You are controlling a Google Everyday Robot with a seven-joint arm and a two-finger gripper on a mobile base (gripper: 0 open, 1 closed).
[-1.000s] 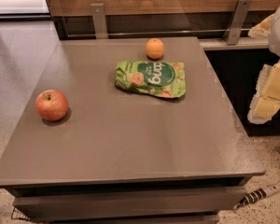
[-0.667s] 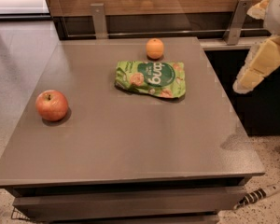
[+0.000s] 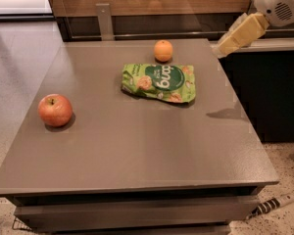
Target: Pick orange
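The orange (image 3: 163, 50) is small, round and evenly orange. It sits on the grey table (image 3: 137, 146) near the far edge, just behind a green snack bag (image 3: 159, 82). My gripper (image 3: 237, 35) is at the upper right, in the air above the table's far right corner. It is to the right of the orange, apart from it, and holds nothing that I can see.
A red-yellow apple (image 3: 55, 110) sits at the table's left side. A wooden wall with a metal bracket (image 3: 105, 21) stands behind the table. A dark counter (image 3: 264, 82) stands to the right. A cable (image 3: 272, 205) lies on the floor at the lower right.
My gripper has moved up and to the left, from beside the table's right edge to above its far right corner. The orange, bag and apple have not moved.
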